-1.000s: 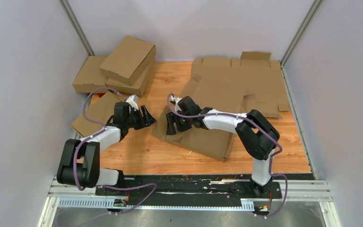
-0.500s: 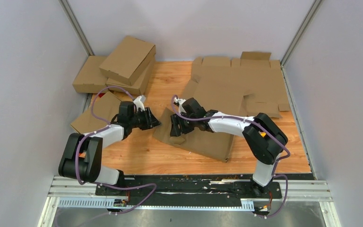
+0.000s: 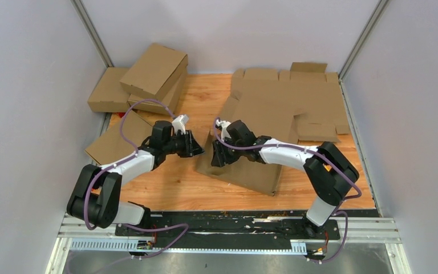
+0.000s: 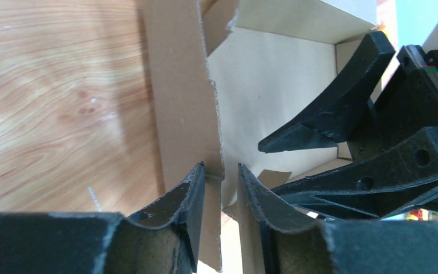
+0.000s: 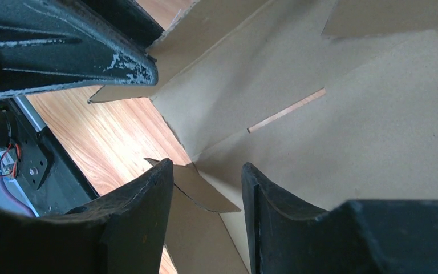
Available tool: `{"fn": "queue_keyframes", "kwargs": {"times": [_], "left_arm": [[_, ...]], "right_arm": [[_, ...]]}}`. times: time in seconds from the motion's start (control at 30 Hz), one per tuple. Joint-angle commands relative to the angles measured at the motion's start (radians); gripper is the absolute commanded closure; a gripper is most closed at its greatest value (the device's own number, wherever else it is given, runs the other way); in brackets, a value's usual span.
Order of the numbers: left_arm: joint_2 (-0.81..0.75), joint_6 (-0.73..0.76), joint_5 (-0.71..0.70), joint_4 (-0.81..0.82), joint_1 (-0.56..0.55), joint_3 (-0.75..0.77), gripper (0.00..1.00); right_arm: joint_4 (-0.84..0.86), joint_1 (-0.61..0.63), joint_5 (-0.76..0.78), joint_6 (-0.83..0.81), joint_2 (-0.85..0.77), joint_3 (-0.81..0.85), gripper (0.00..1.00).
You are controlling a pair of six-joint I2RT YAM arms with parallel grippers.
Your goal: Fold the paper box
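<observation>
1. Paper box (image 3: 245, 174): partly raised blank, side flap (image 4: 182, 85) standing inside your left pincer (image 4: 221, 174), tips narrowly apart.
2. Right pincer (image 5: 206, 174): apart, astride corner tab (image 5: 205, 197).
3. Step: raising walls; next, pinch and fold inward.

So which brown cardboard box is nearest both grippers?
The half-folded brown corrugated box mid-table, at the left gripper and right gripper; closed boxes lie far left, flat sheets far right.

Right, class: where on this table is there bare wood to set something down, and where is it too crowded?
Free: the near strip of table between its front edge and the paper box; the far gap between the stacked boxes and the flat cardboard sheets. Crowded: the middle, where the left gripper and right gripper meet at the box's edge.
</observation>
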Motion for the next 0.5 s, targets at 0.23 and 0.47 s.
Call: {"fn": "queue_keyframes", "kwargs": {"times": [0.23,0.47], "left_arm": [[0.009,-0.015,0.102,0.048,-0.041,0.034,0.54],[-0.043,0.005,0.020,0.024,-0.041,0.027,0.41]], "right_arm": [[0.023,-0.006,0.022,-0.034,-0.106,-0.085,0.54],[0.037,-0.007,0.029,-0.030,-0.121,-0.124,0.55]]}}
